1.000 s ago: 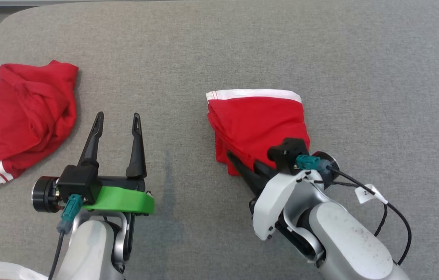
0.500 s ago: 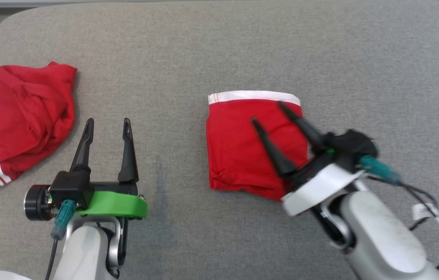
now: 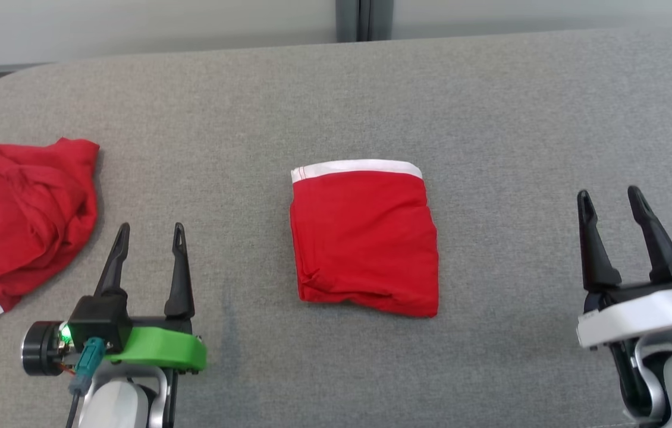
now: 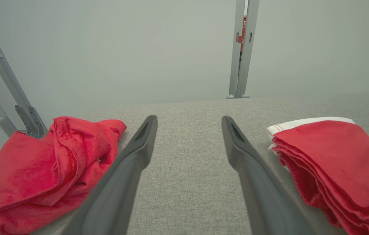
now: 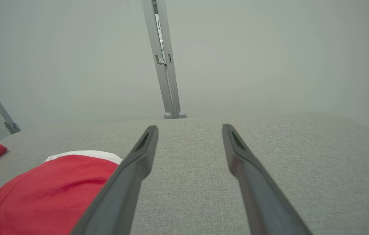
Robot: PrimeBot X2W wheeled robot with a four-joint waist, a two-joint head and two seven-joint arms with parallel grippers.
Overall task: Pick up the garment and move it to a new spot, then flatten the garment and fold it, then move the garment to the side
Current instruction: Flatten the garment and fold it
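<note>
The garment (image 3: 364, 238) is red with a white band along its far edge. It lies folded into a compact rectangle in the middle of the grey padded table (image 3: 336, 95). The left wrist view has it at the right (image 4: 338, 156), and the right wrist view at the lower left (image 5: 50, 189). My left gripper (image 3: 150, 232) stands open at the lower left, well clear of the garment. At the lower right my right gripper (image 3: 609, 196) is open too, apart from the garment, with nothing between its fingers. Both pairs of fingers hover empty over bare table (image 4: 189, 119) (image 5: 189, 129).
A second red garment (image 3: 18, 217) lies crumpled at the table's left edge, close beside my left gripper; it also appears as a crumpled red heap (image 4: 40, 169) in the left wrist view. A grey wall with a metal post (image 3: 364, 18) stands behind the table.
My right gripper has let go of the folded garment, opened and drawn back to the lower right. The head camera has tilted up, so the wall behind the table has come into view.
</note>
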